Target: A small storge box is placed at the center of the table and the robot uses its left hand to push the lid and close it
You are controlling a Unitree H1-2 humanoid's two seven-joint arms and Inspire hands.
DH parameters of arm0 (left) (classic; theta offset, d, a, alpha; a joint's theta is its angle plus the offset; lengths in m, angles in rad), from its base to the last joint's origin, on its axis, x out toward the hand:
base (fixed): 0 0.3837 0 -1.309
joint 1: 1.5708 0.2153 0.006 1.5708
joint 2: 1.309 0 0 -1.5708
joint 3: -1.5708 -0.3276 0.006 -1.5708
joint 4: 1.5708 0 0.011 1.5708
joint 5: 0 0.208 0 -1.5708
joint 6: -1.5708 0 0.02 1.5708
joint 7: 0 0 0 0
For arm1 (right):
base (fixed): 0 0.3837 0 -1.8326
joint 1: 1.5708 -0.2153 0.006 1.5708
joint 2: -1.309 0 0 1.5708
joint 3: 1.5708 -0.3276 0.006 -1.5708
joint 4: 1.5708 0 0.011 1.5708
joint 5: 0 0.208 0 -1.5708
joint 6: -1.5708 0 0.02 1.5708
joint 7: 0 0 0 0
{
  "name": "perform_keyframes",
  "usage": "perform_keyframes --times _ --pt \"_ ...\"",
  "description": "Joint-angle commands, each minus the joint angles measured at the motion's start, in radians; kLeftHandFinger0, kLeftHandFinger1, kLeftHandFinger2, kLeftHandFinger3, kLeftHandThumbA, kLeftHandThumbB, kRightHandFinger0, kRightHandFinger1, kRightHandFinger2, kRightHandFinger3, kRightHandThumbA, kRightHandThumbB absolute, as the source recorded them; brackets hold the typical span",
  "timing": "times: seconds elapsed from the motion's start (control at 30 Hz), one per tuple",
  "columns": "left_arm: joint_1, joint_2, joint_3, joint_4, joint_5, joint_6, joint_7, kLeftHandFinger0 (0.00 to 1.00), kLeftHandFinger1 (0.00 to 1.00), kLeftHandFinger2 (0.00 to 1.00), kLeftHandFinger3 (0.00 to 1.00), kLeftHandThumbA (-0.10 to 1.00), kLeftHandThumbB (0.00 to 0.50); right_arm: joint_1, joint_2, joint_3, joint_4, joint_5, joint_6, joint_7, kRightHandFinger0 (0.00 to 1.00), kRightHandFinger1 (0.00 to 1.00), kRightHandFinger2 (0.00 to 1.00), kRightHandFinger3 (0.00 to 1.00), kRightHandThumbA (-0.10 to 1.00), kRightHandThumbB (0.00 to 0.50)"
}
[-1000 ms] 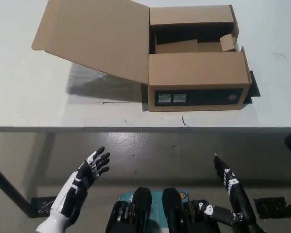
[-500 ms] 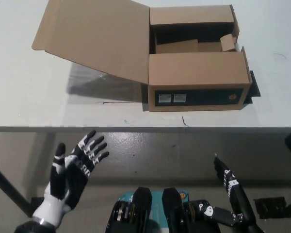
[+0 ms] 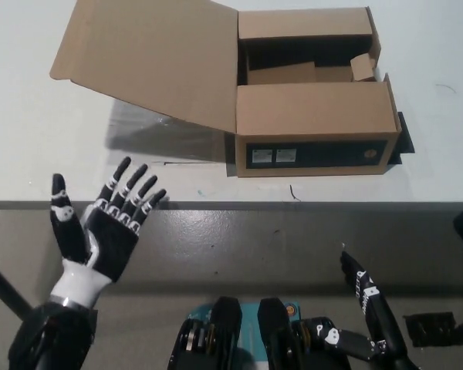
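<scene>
A brown cardboard storage box [image 3: 315, 131] stands on the white table [image 3: 46, 154], its black front panel facing me. Its big lid [image 3: 150, 58] is swung out to the left and hangs tilted above the tabletop. The interior [image 3: 305, 62] shows dark with folded flaps. My left hand [image 3: 108, 227] is raised at the table's near edge, open, palm up with fingers spread, well below the left half of the lid. My right hand [image 3: 366, 297] rests low at the bottom right, below the table, fingers extended and holding nothing.
The table's front edge [image 3: 231, 204] runs across the middle of the picture, with grey floor below it. A dark table leg [image 3: 4, 289] slants at the lower left. A black object [image 3: 403, 135] pokes out behind the box's right side.
My left hand has risen from below the table to its near edge and moved leftward, fingers spreading. The box, lid and right hand have stayed put.
</scene>
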State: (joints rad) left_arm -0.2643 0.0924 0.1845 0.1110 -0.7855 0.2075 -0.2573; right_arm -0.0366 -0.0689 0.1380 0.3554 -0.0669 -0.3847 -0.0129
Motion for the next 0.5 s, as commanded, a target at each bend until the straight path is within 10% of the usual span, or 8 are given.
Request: perform_keyframes --times 0.0,0.47 --pt "-0.119 -0.024 0.091 0.047 -0.279 0.152 -0.080 1.00 1.00 1.00 1.00 1.00 0.338 -0.012 0.003 0.010 -0.029 -0.014 -0.085 -0.014 1.00 1.00 1.00 1.00 1.00 0.409" --pt "-0.233 -0.022 0.138 0.257 -0.218 0.164 -0.116 1.00 1.00 1.00 1.00 1.00 0.357 -0.015 0.005 0.019 -0.026 -0.023 -0.085 -0.029 1.00 1.00 1.00 1.00 1.00 0.394"
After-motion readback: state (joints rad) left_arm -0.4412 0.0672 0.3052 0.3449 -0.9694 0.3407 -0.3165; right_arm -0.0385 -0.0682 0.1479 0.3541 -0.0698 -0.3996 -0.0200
